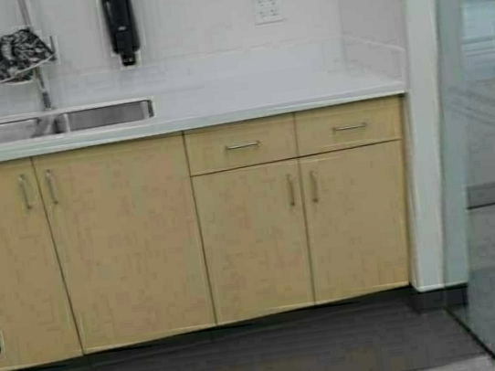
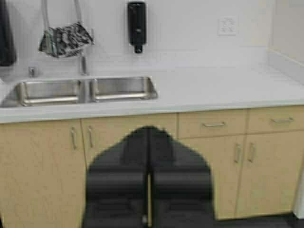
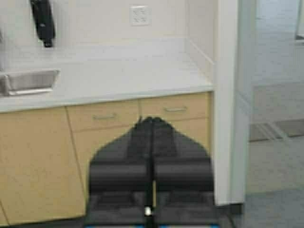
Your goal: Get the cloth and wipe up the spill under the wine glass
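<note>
Both my grippers, left (image 2: 148,190) and right (image 3: 151,185), fingers pressed together, holding nothing, low before cabinets. Cloth (image 1: 8,55) draped over faucet (image 1: 33,49) above sink (image 1: 100,117), well apart from me. Glass, spill not in view. Risk: snagging faucet; cloth slipping into sink.

The cloth (image 1: 10,55) draped over the faucet (image 1: 33,49) looks like limp printed fabric, black and white, soft and matt. The faucet is polished metal, and the sink (image 1: 100,117) below is brushed stainless steel with a dull sheen. The countertop (image 1: 290,92) is smooth and white, faintly glossy. The cabinet doors (image 1: 255,240) show pale wood-look laminate, satin smooth, with slim metal handles (image 1: 243,145). The soap dispenser (image 1: 120,23) is shiny black plastic.
</note>
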{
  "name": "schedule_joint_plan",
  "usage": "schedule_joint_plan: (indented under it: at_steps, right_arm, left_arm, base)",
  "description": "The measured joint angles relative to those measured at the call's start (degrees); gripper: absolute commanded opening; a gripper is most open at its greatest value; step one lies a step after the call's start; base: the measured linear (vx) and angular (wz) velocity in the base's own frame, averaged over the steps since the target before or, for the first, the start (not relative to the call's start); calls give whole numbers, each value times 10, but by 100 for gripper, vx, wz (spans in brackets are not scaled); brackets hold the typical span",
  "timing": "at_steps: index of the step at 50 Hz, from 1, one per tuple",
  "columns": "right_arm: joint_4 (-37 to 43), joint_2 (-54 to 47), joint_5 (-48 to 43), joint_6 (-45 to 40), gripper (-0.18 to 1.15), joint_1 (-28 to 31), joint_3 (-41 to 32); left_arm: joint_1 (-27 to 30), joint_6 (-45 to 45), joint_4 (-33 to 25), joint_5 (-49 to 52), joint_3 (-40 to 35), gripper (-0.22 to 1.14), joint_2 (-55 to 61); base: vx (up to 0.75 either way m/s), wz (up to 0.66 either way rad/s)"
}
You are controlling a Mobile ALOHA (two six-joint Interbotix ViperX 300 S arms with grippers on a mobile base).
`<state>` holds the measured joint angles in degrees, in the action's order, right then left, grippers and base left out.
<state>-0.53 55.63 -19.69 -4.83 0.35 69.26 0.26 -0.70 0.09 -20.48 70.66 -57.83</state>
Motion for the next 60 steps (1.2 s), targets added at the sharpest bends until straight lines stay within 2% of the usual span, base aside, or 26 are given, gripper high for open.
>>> schedule_joint_plan:
  at_steps: [17, 60]
  right_arm:
    - [-24, 14, -1, -27, 5, 0, 0]
    - [-39, 57, -8, -34, 5, 1, 4]
  left_arm:
    - [0, -1, 0, -4, 14, 2, -4]
    - [0, -18, 0, -11, 19, 2, -7]
  base:
    - [40, 24]
    - [41, 22]
